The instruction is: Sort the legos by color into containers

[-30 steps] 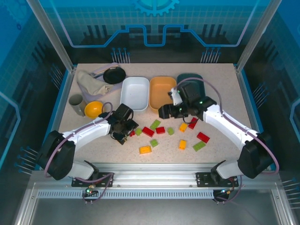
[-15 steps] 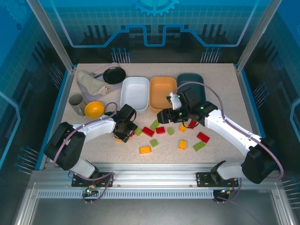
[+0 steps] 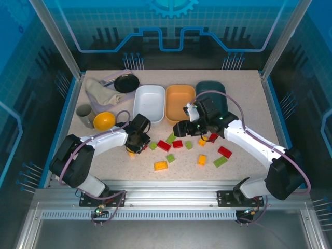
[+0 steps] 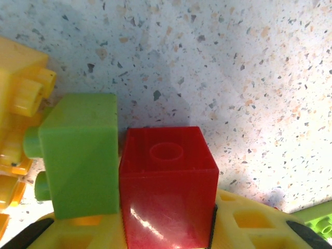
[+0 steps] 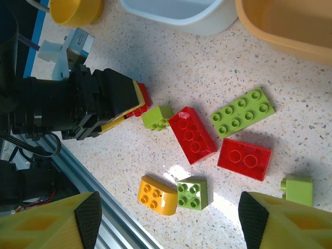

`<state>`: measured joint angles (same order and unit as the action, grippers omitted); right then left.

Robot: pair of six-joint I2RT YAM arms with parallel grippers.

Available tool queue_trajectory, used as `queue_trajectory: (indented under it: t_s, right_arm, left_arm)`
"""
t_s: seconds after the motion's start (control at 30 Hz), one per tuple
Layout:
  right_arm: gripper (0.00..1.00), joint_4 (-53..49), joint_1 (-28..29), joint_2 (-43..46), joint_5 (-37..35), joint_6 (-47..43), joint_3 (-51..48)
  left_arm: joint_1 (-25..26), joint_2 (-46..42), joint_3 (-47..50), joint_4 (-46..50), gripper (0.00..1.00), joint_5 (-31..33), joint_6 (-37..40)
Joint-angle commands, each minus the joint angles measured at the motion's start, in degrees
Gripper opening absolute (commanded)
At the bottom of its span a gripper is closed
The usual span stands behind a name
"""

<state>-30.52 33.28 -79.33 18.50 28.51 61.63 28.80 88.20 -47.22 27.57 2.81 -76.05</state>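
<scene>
Legos: small glossy studded plastic bricks in red, light green and yellow-orange, loose on the tabletop between the two arms, in front of the trays.

Small red cube brick, smooth-faced with one round socket, is clamped between the yellow fingers of the left claw at the left edge of the scatter. Light green block lies flush against its side. Yellow-orange studded brick is just beyond that.

Right claw: jaws spread wide with nothing between them, hanging over the middle of the scatter, near the front of the orange tray.

Containers: shallow rounded-rectangular plastic, in a row at the back. White tray is just beside the orange one. Dark teal tray is on the right, partly hidden by the right arm.

Tabletop: matte beige, dark-speckled, stone-look.

Left side: round yellow bowl, grey cylindrical cup, crumpled beige cloth, round black dish.

Surroundings: aluminium rail at the near edge, metal corner posts, blue-lit translucent panels behind.
</scene>
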Motion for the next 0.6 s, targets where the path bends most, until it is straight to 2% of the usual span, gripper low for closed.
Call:
queue_trajectory:
  t_s: [0.0, 0.33, 0.47, 0.57]
  right_arm:
    - [0.73, -0.56, 0.35, -0.65, 0.79, -0.08, 2.18]
    - [0.72, -0.68, 0.38, -1.29, 0.25, -0.16, 2.62]
    - [0.72, -0.92, 0.38, -0.78, -0.10, -0.21, 3.19]
    - [0.72, 0.56, 0.37, 1.31, -0.38, 0.16, 3.00]
  left_arm:
    - [-0.32, -2.19, -0.94, 2.19, 0.34, 0.76, 1.26]
    - [0.32, -4.36, -5.24, 6.08, 0.35, -1.73, -0.25]
    - [0.38, -5.92, -8.24, 8.18, 0.35, -0.43, 0.47]
    - [-0.15, -6.48, -13.05, 10.14, 0.35, 1.91, 3.80]
